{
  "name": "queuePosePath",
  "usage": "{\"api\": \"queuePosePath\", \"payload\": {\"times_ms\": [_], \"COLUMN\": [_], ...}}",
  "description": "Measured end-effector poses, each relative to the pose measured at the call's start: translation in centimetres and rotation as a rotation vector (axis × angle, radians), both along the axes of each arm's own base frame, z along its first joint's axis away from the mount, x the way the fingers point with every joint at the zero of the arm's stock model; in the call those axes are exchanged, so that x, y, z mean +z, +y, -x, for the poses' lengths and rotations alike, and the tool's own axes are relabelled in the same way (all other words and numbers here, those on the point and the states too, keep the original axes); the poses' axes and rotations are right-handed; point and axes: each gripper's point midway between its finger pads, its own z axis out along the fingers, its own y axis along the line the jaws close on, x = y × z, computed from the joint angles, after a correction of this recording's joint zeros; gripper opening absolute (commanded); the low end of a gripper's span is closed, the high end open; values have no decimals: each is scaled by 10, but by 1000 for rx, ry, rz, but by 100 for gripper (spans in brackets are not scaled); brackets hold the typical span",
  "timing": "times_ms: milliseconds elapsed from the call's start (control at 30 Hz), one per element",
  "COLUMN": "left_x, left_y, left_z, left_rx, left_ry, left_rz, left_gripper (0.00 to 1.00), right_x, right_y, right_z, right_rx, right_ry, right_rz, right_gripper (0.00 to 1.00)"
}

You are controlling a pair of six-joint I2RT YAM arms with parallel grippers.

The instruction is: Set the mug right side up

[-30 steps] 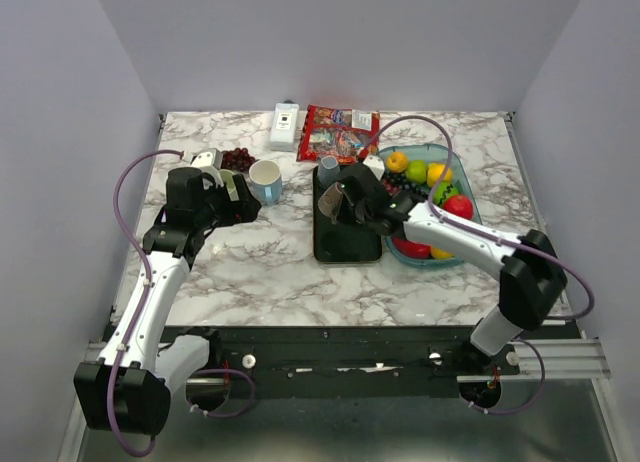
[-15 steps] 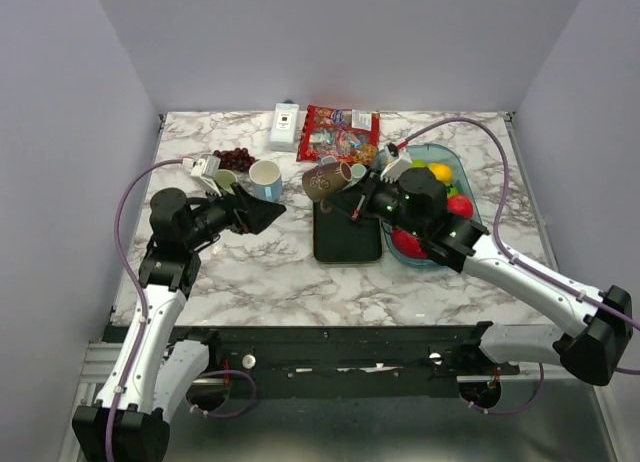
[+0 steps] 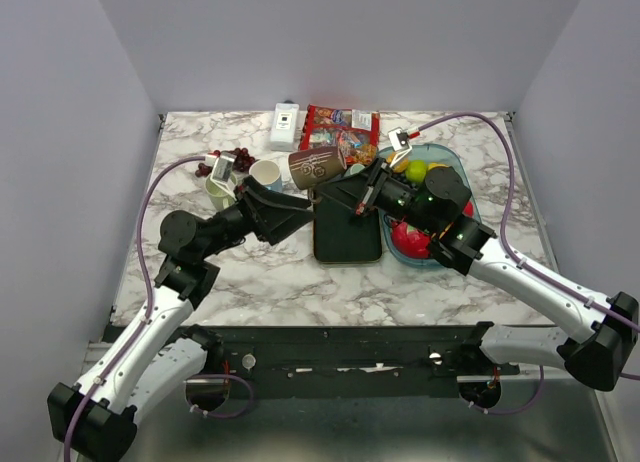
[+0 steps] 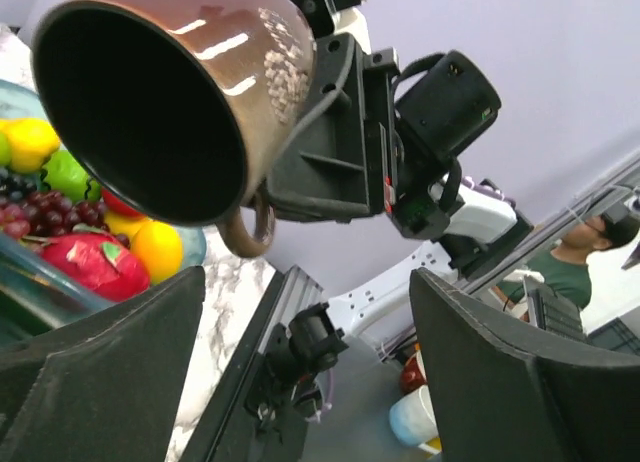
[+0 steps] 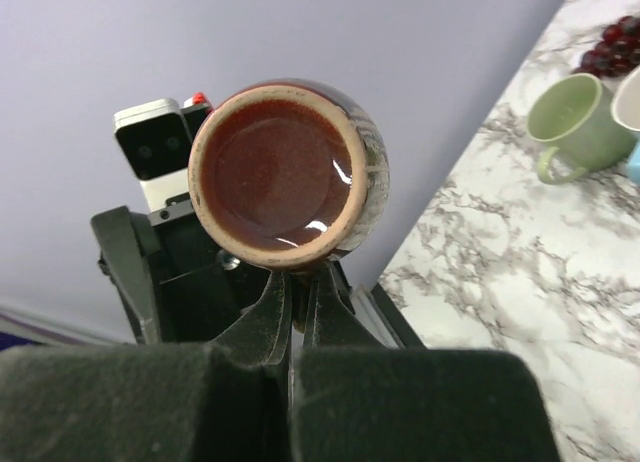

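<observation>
While the right gripper pinches the sideways mug by its handle — left gripper wide open, empty — bring the left gripper in to take the mug over.

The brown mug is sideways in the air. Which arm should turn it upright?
Left, probably, after taking it over from the right. The right gripper is shut on the brown mug, holding it off the table. The left gripper is open, facing the mug's mouth, holding nothing.
</observation>
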Motion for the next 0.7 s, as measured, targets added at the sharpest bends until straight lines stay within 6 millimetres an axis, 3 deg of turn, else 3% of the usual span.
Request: {"api": "queuePosePath", "payload": {"times_ms": [400, 700], "left_x": [17, 19], "left_y": [-7, -9], "left_z": [-12, -23], "left_rx": [56, 89], "left_ry": [4, 50], "left_rz": [81, 119], "left_gripper": [47, 43], "right_x": [21, 23], "right_y": [3, 4], "right_z": [13, 13], "right_rx": [74, 77], "right_ry": [-18, -28], "right_rz": [-79, -91], "right_gripper": [1, 0]}}
